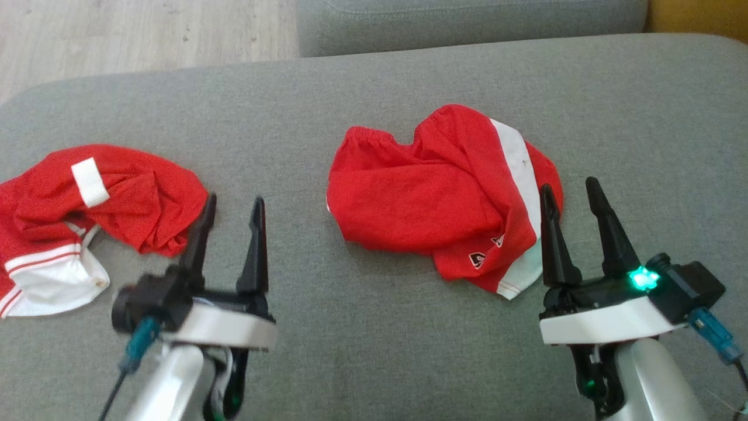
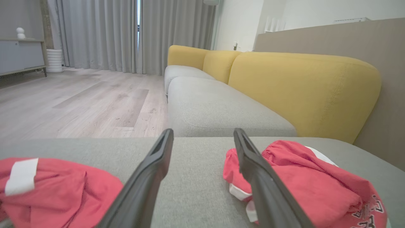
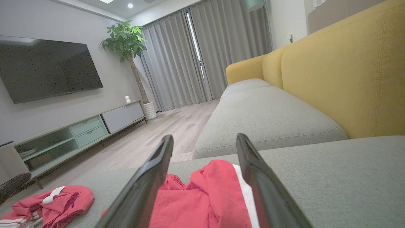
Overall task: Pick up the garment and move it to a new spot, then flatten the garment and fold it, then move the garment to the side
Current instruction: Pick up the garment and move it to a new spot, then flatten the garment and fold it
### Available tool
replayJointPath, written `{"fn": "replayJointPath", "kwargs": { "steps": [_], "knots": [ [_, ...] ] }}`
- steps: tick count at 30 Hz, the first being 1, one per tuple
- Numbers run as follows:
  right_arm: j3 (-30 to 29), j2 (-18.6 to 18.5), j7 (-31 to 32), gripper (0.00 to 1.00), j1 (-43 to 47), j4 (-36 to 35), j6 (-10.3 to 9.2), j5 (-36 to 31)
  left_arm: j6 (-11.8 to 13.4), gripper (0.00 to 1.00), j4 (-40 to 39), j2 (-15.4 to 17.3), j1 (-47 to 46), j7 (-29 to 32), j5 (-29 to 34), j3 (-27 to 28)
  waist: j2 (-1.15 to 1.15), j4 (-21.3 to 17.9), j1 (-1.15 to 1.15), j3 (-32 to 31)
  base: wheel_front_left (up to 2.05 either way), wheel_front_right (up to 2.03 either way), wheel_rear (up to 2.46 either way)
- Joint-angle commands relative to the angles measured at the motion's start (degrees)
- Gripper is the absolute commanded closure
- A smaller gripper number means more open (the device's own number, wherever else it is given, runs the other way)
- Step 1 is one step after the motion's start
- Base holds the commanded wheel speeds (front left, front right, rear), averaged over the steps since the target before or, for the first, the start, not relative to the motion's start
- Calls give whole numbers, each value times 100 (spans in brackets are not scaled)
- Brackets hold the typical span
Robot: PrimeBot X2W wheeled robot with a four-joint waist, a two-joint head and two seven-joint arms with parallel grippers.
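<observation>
— Spotted the garment (image 1: 444,199) where?

— Found it crumpled about midway across the grey sofa seat (image 1: 374,76), not yet lifted, flattened or folded. Ran longest from left to right, with a white stripe crossing far to near at the right end.

— And the pincers?

— Saw the right gripper (image 1: 570,184) released, fingers spread, holding nothing, tips at the garment's near right edge. Could not tell touching from hovering. Looked straight along those fingers onto red cloth in the right wrist view.

— Same for the left gripper (image 1: 234,200)?

— Released too, and empty. Sat well left of the garment, across a bare strip of seat, with one fingertip just beside a second red garment (image 1: 87,216) bunched at the left edge.

— So judged the right arm nearer?

— Yes. Placed the garment just far and left of the right fingertips, so favoured a short reach forward and a pinch on the striped end. Kept one doubt: might have meant the left heap instead, better suited to the left arm.
</observation>
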Motion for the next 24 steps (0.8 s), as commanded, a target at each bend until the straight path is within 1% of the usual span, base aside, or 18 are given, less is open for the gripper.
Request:
{"fn": "replayJointPath", "kwargs": {
  "steps": [1, 2, 3, 6, 11, 18, 21, 24],
  "knots": [
    [160, -17, -36, 0, -21, -151, -4, -17, 48, 0, -287, -49, -14, -52, 90, 374, 0, 2, 1, -28, 0, 0, 0],
    [168, -17, -36, 0, -18, -144, -4, -15, 49, 0, -356, -134, 126, -52, 148, 476, 0, -3, 1, -37, 0, 0, 0],
    [168, -17, -36, 0, -18, -144, -4, -15, 49, 0, -356, -134, 126, -52, 148, 476, 0, -3, 1, -37, 0, 0, 0],
    [189, -17, -36, 0, -1, -118, -4, -20, -4, 0, -489, -316, 383, -52, 406, 721, 0, -2, 1, -65, 0, 0, 0],
    [210, -17, -36, 0, -5, -72, -4, -54, -253, 0, -532, -514, 483, -53, 680, 1006, 0, 7, 1, -91, 0, 0, 0],
    [142, -17, -36, 0, -126, -30, -4, -162, -524, 0, -476, -756, 524, -53, 938, 1307, 0, 88, 1, 0, 0, 0, 0],
    [58, -17, -36, 0, -330, 116, -4, -241, -642, 0, -406, -860, 531, -53, 1018, 1353, 0, 174, 1, 68, 0, 0, 0],
    [-2, -17, -23, 0, -633, 504, -4, -376, -747, 0, -338, -944, 486, -53, 1092, 1380, 0, 292, 1, 160, 0, 0, 0]
  ]
}}
